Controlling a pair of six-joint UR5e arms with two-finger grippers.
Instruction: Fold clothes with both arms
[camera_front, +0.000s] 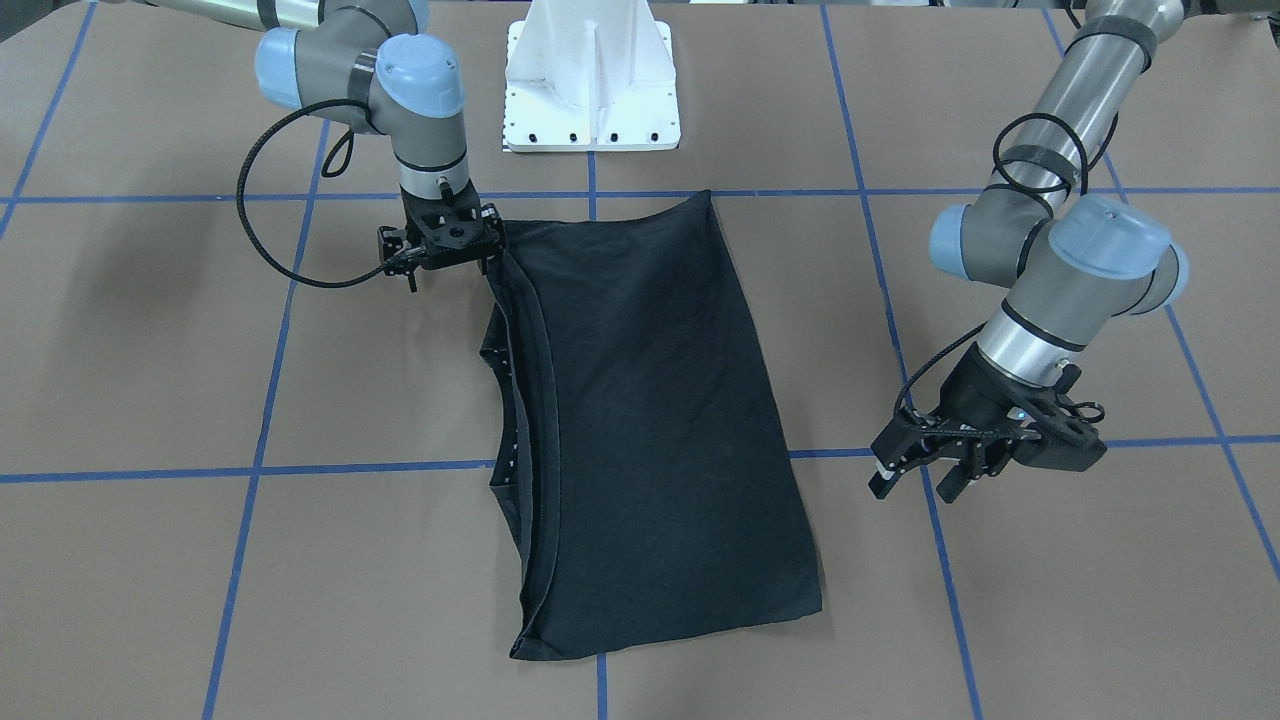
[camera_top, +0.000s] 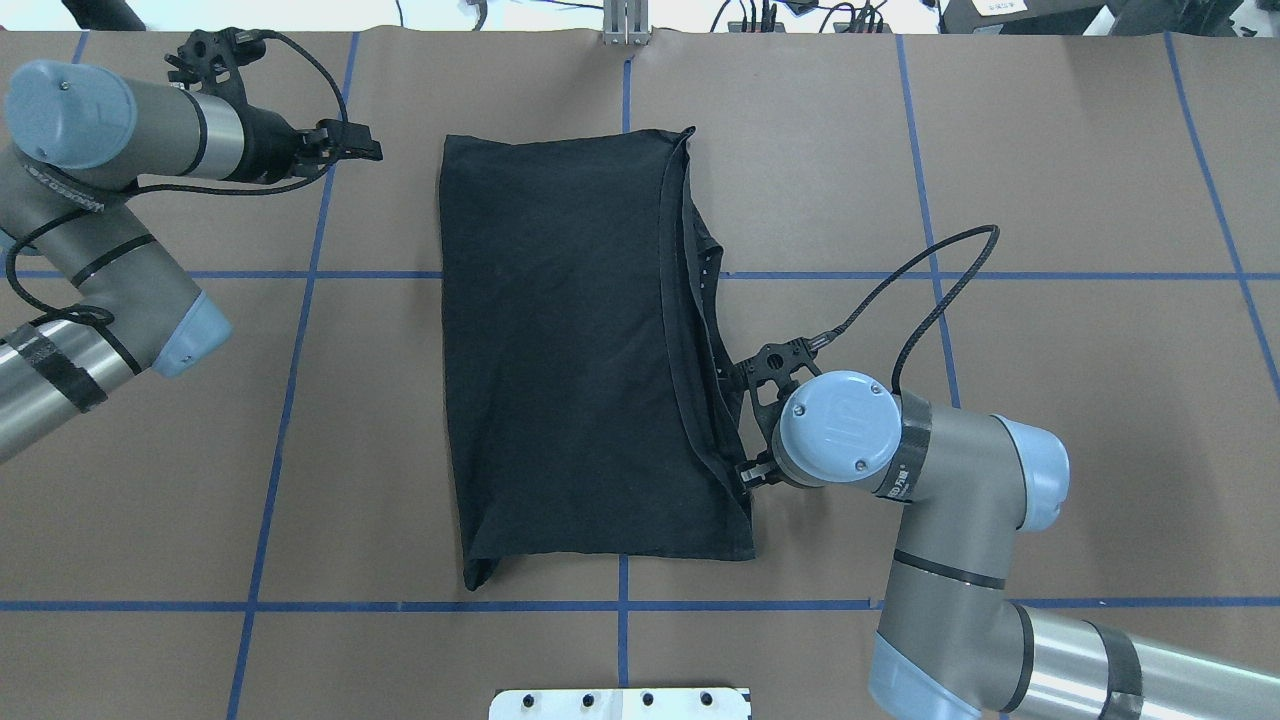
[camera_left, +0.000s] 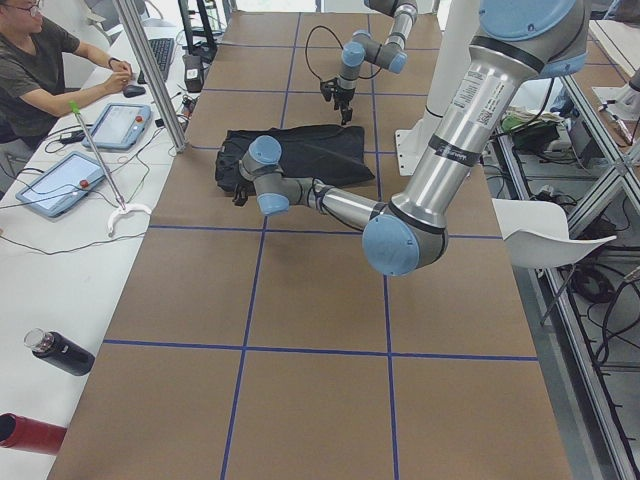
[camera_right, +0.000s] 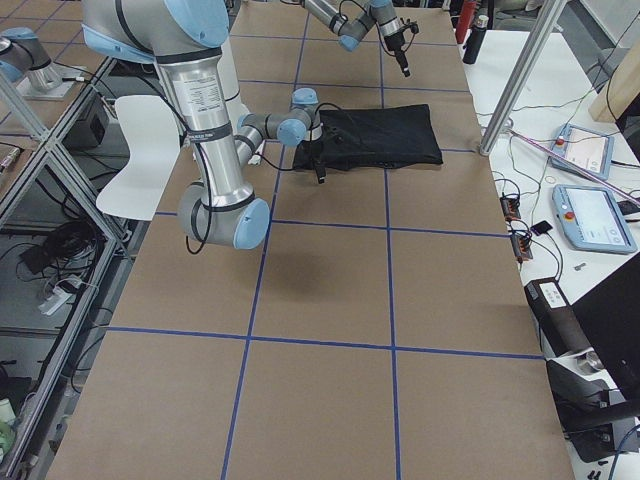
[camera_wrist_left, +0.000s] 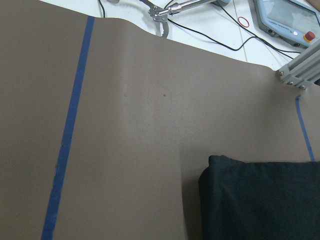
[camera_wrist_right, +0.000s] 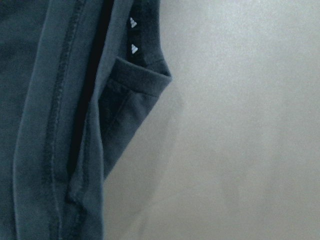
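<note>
Your left tool (camera_front: 915, 482) hangs above bare brown paper off the left long side of the shirt, toward the desk's far edge. Its fingers stand apart with nothing between them.

The black short-sleeved T-shirt (camera_top: 560, 350) lies in the middle of the brown-papered, blue-taped desk (camera_top: 1050, 400). It is already folded to a long rectangle with the plain side up. One short end points at the far edge and the other at the robot's side. Its left long side is a clean fold. Its right long side is a stack of loose hemmed edges (camera_top: 690, 300), with a sleeve flap (camera_wrist_right: 135, 95) poking out past them.

Your right tool (camera_front: 455, 240) is down at that layered side, near the corner closest to the robot and touching or just beside the cloth. The fingers are wide open, so they have not closed on it.

Expect the shirt to handle as light, limp cloth. It will likely sag between two grips, drag on the paper, and let its layers slide apart. I would pinch through every layer at the two corners of one short end, one tool per corner. Lift evenly, or the stacked edges may fan out.
</note>
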